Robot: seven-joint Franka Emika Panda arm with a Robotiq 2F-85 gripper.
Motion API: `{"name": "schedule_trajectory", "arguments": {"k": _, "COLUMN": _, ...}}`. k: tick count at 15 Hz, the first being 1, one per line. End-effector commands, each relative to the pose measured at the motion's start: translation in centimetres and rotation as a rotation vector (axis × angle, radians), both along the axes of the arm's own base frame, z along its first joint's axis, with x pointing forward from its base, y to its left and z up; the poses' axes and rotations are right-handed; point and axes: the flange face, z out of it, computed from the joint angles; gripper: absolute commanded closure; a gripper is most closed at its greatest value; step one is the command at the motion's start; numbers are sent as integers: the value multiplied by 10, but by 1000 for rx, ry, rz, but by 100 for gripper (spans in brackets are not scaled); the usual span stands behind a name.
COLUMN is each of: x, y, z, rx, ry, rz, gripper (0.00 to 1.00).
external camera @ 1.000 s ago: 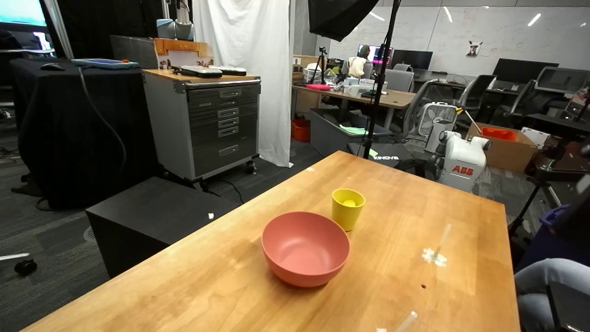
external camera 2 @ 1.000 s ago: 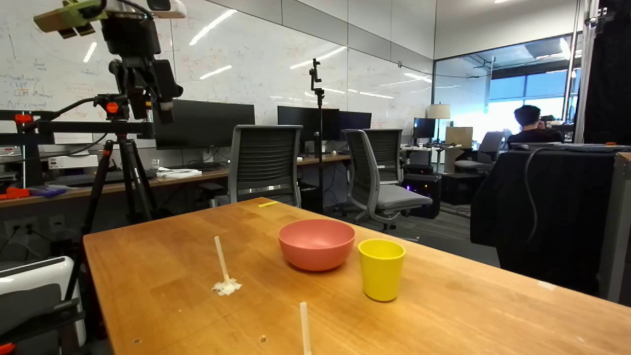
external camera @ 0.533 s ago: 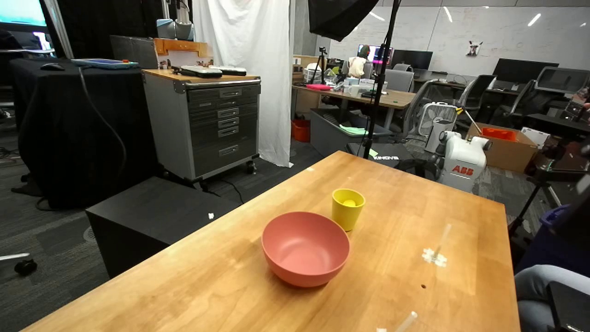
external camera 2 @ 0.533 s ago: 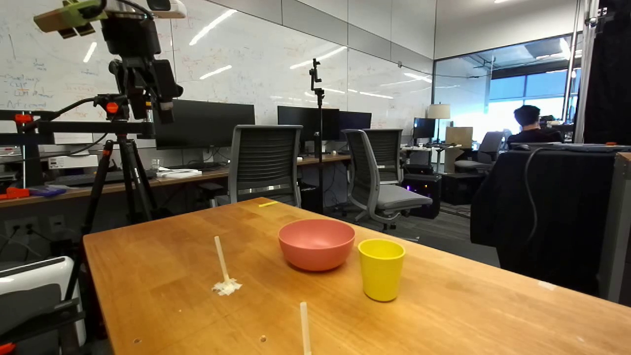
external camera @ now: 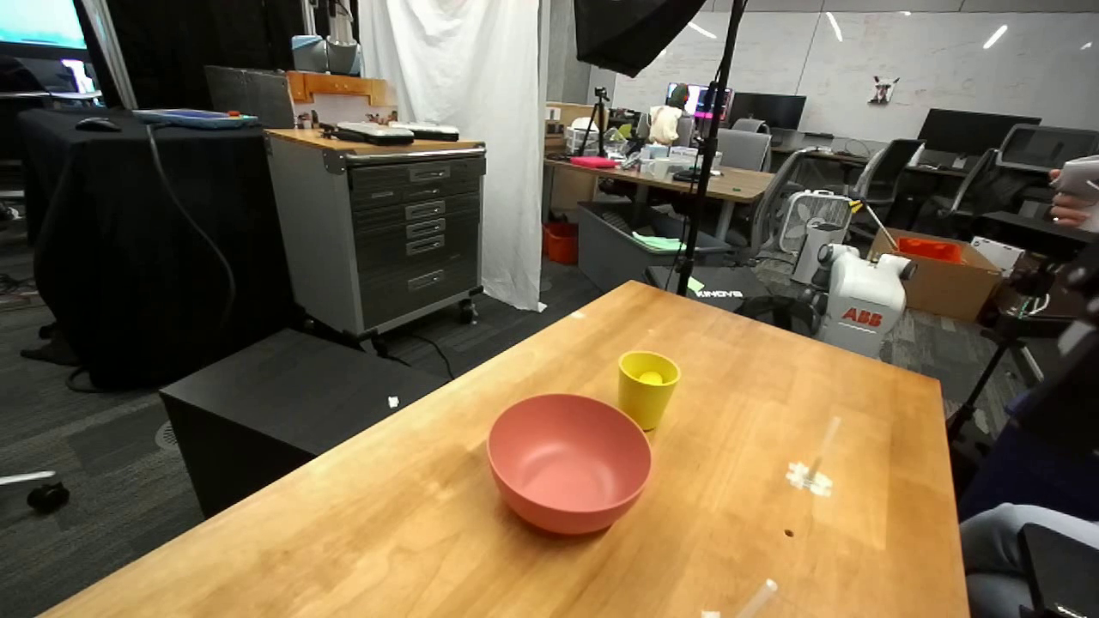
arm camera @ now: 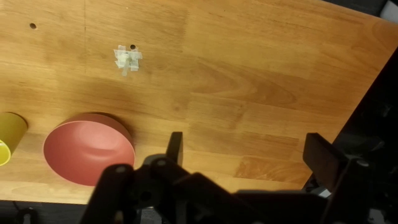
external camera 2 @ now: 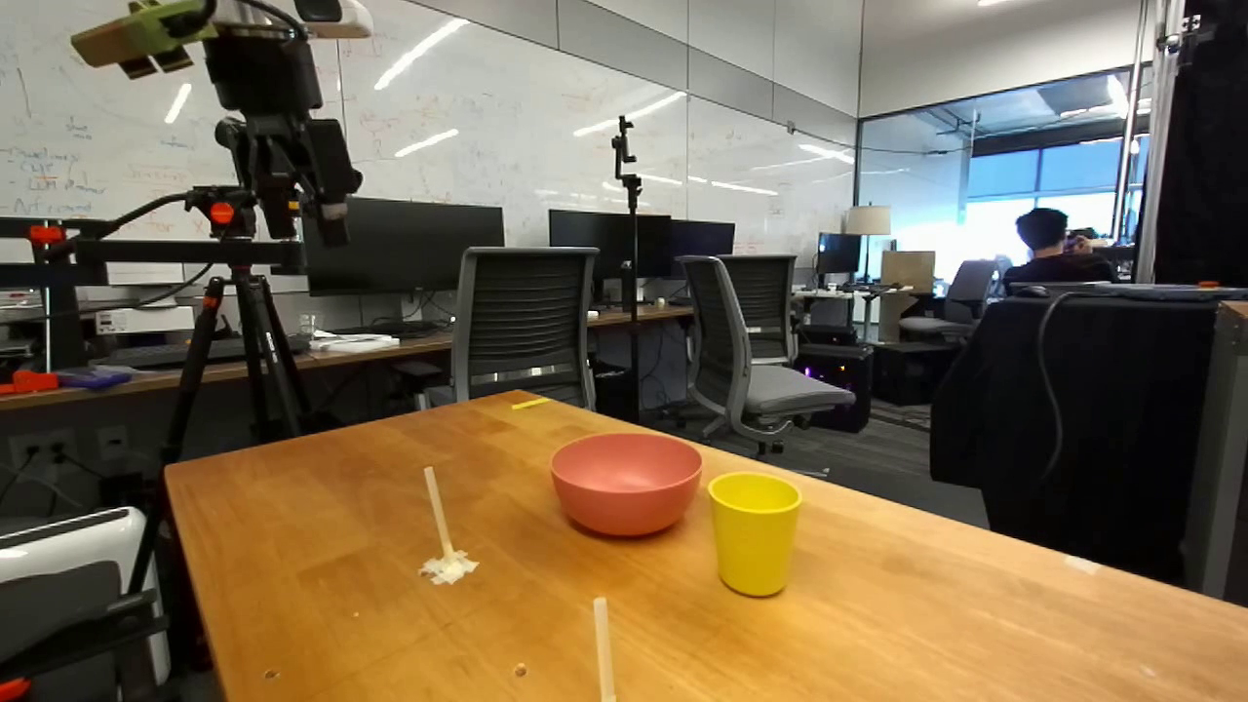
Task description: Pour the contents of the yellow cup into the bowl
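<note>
Wrist view: gripper [arm camera: 244, 140] high above the table [arm camera: 230, 74], jaws wide apart, well clear of the bowl [arm camera: 88, 141].

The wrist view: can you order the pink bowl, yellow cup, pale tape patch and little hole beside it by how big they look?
Largest to smallest:
1. Pink bowl, though partly covered
2. Yellow cup, cut off at the picture's left edge
3. Pale tape patch
4. Little hole
</note>
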Motion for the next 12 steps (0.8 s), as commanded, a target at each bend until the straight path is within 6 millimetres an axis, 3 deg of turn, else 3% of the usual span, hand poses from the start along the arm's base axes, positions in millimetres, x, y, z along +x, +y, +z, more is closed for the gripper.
{"name": "schedule_trajectory", "arguments": {"k": 1, "x": 21, "y": -17, "z": 20, "rx": -8, "ry": -24, "rz": -57, "gripper": 0}}
{"name": "schedule_trajectory", "arguments": {"k": 7, "x": 70, "y": -70, "z": 43, "rx": 6, "ry": -56, "rz": -183, "gripper": 0}}
{"name": "schedule_trajectory", "arguments": {"k": 12, "x": 119, "y": -112, "z": 52, "rx": 10, "ry": -59, "rz": -277, "gripper": 0}}
